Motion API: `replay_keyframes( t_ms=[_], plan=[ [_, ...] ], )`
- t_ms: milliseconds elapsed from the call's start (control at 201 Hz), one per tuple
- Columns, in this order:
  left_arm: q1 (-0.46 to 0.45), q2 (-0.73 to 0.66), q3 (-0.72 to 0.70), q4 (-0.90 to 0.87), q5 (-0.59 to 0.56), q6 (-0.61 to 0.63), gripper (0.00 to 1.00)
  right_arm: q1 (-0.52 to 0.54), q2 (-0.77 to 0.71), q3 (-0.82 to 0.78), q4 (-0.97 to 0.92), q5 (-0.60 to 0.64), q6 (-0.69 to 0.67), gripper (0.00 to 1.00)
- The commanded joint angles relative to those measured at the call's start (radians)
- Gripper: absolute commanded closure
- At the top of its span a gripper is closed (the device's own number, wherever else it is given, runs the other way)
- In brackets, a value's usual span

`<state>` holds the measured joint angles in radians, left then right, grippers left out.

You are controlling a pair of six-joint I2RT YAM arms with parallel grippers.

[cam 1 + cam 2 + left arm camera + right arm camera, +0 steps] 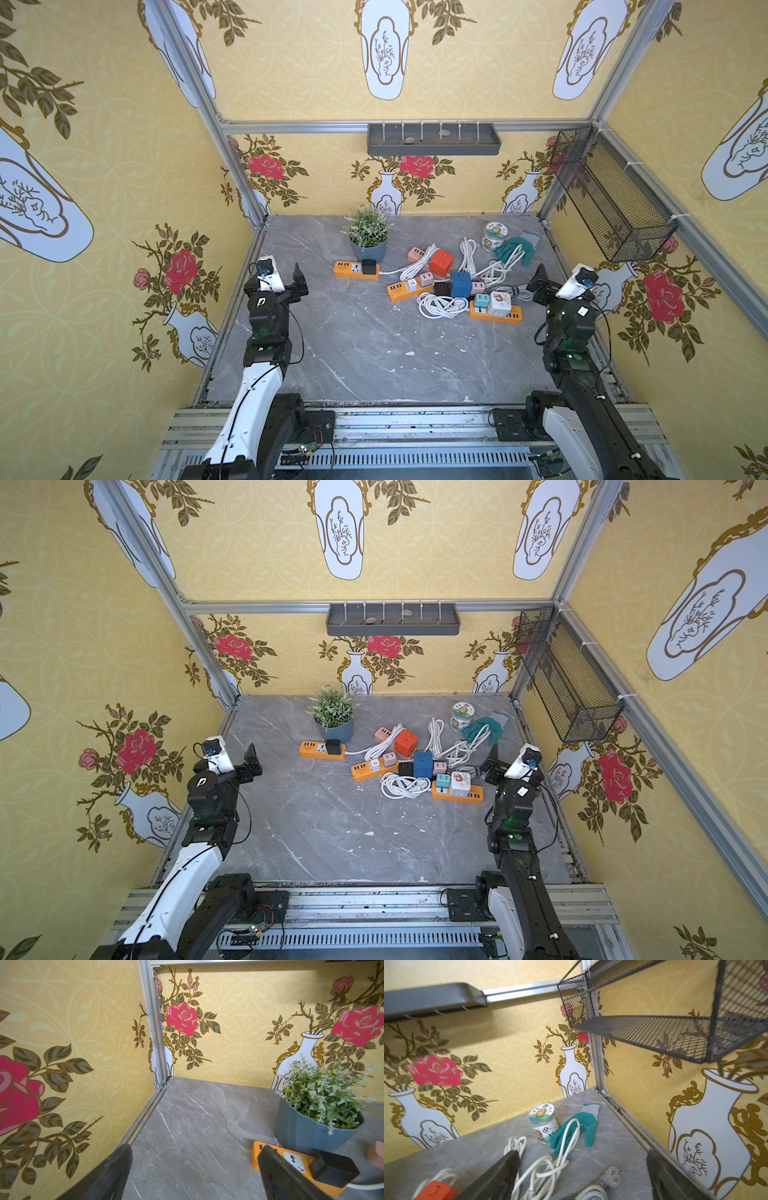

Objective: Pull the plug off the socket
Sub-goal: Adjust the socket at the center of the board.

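My left gripper [300, 282] and right gripper [538, 282] are spread and empty, staged for the black plug [368, 266] in the orange strip [349, 270] beside the plant pot [369, 250].

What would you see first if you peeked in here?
Probably the bright jumble toward the back of the grey table: orange power strips, a red cube socket, a blue cube socket and loops of white cord. A green potted plant stands just behind the strip farthest to the robot's left. Big red roses cover the yellow walls all around.
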<state>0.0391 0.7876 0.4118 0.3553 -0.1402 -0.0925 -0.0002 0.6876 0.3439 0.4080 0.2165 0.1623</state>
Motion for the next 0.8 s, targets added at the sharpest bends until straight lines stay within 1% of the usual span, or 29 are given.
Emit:
replay_keyframes(
  t_ms=[0,105,174,219,229,234,239,274,309,334,408,478,548,612,682,722,792],
  plan=[
    [0.0,-0.029,0.045,-0.19,0.101,-0.154,0.0,-0.001,-0.025,0.11,-0.298,-0.103,0.107,0.02],
    [0.0,-0.015,0.084,-0.21,0.194,-0.332,0.0,-0.004,0.03,0.215,-0.356,-0.251,0.227,0.02],
    [-0.001,0.029,0.103,-0.203,0.265,-0.423,0.0,-0.011,0.095,0.266,-0.342,-0.434,0.269,0.02],
    [-0.001,0.071,0.124,-0.206,0.32,-0.444,0.0,-0.011,0.144,0.293,-0.314,-0.56,0.285,0.02],
    [-0.001,0.08,0.129,-0.21,0.331,-0.444,0.0,-0.01,0.156,0.297,-0.306,-0.585,0.29,0.02],
    [-0.001,0.086,0.133,-0.212,0.337,-0.444,0.0,-0.009,0.167,0.3,-0.294,-0.624,0.294,0.02],
    [-0.001,0.091,0.136,-0.213,0.345,-0.444,0.0,-0.009,0.167,0.3,-0.294,-0.624,0.294,0.02],
    [-0.001,0.13,0.156,-0.23,0.383,-0.434,0.0,-0.002,0.208,0.308,-0.245,-0.733,0.303,0.02],
    [-0.001,0.175,0.185,-0.256,0.427,-0.409,0.0,0.011,0.247,0.311,-0.195,-0.811,0.318,0.02],
    [0.0,0.21,0.212,-0.285,0.455,-0.385,0.0,0.028,0.273,0.314,-0.167,-0.843,0.326,0.02],
    [0.002,0.334,0.329,-0.437,0.513,-0.299,0.0,0.11,0.336,0.334,-0.157,-0.847,0.292,0.02],
    [0.001,0.474,0.479,-0.601,0.564,-0.209,0.0,0.192,0.38,0.369,-0.193,-0.799,0.246,0.02],
    [0.004,0.615,0.632,-0.753,0.611,-0.175,0.0,0.255,0.415,0.392,-0.21,-0.755,0.223,0.02],
    [0.01,0.735,0.763,-0.838,0.638,-0.191,0.0,0.288,0.452,0.418,-0.223,-0.725,0.22,0.02],
    [0.016,0.837,0.857,-0.855,0.659,-0.25,0.02,0.307,0.487,0.443,-0.234,-0.707,0.221,0.02],
    [0.021,0.894,0.903,-0.852,0.654,-0.301,0.06,0.314,0.502,0.461,-0.245,-0.696,0.221,0.02],
    [0.023,0.983,0.998,-0.871,0.632,-0.368,0.18,0.319,0.519,0.48,-0.253,-0.69,0.22,0.02]
  ],
)
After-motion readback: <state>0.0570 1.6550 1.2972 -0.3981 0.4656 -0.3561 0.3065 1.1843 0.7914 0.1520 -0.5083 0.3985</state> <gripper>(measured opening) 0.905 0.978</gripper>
